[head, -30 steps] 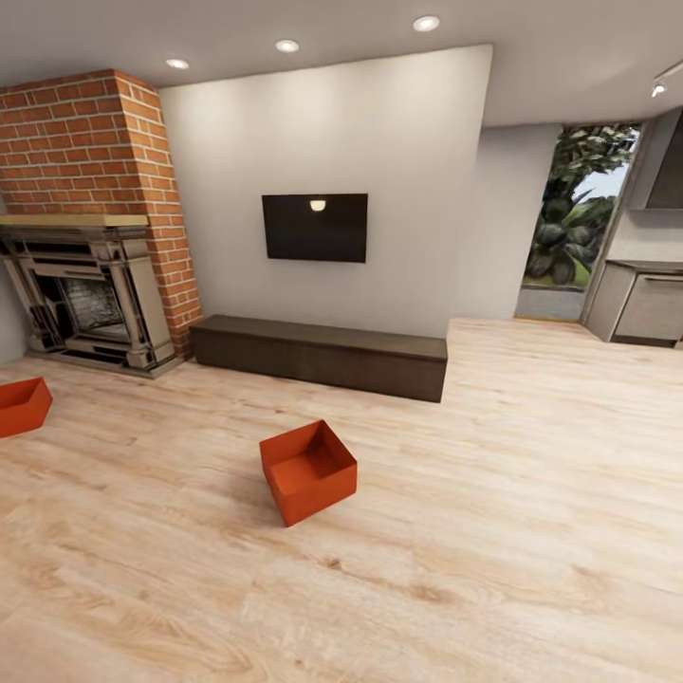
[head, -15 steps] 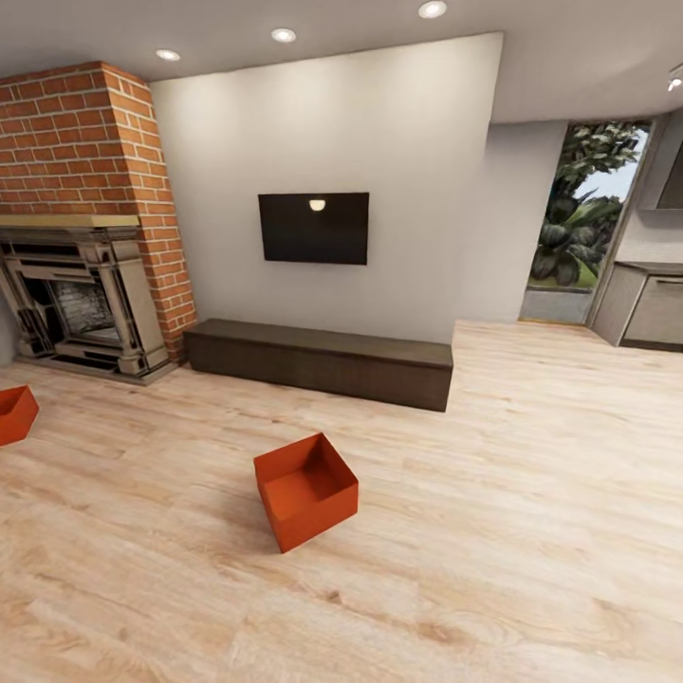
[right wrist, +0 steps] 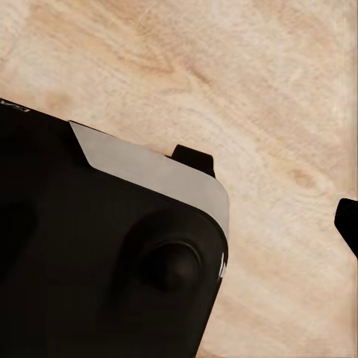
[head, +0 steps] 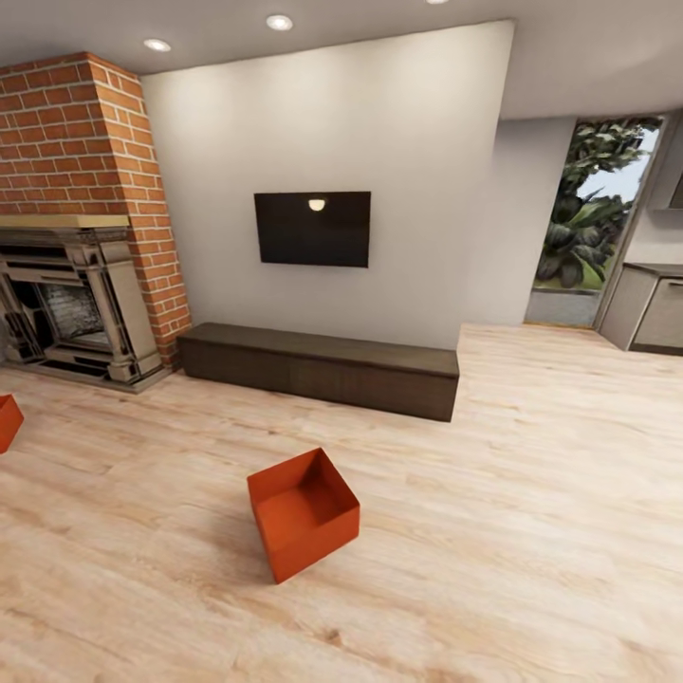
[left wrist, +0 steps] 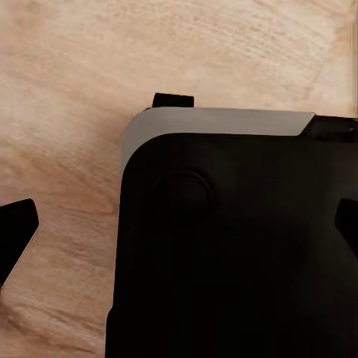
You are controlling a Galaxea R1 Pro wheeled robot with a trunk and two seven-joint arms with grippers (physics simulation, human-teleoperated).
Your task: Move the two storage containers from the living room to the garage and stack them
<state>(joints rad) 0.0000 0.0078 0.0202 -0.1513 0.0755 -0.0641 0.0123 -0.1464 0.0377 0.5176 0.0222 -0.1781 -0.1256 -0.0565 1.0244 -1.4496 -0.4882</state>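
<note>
I see one open orange-red rectangular bin on the light wood-plank floor, in front of the long dark-brown cabinet. A second bin's corner shows at left edge. Either end effector's state: open and empty.

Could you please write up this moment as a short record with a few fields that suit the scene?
room: living room with light wood-plank floor
near container: orange-red open rectangular bin, resting on the planks in front of the long dark-brown low cabinet
second container: orange-red bin, cut off at the head view's left edge, near the red-brick fireplace
wall: black TV above the cabinet
held items: none seen
task stage: both bins not yet picked up
</note>
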